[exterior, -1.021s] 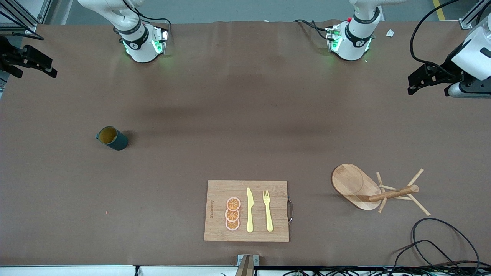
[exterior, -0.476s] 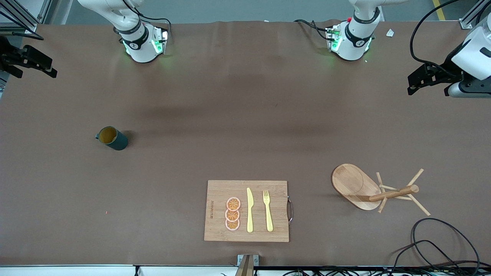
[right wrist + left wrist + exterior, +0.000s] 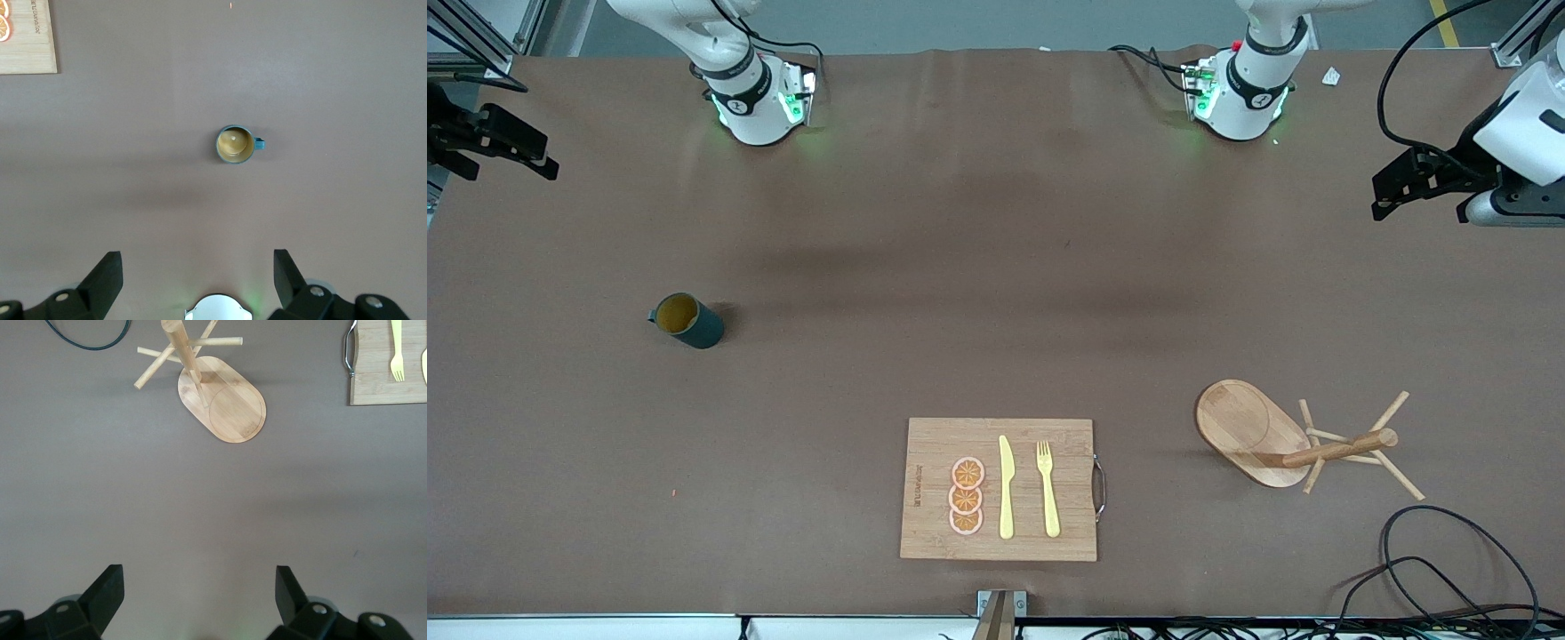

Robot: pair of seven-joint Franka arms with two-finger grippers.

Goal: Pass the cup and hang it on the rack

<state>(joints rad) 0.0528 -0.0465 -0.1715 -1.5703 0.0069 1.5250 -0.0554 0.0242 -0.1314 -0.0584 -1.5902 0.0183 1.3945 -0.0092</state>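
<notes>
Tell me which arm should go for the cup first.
Right. The cup stands upright toward the right arm's end of the table, and the open right gripper already looks down on it. The open left gripper waits over bare table by the rack, well placed to receive the pass.

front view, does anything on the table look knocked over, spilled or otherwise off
Nothing stands out. The cup stands upright with nothing spilled, the rack stands on its oval base, and the knife, fork and orange slices lie neatly on the cutting board.
</notes>
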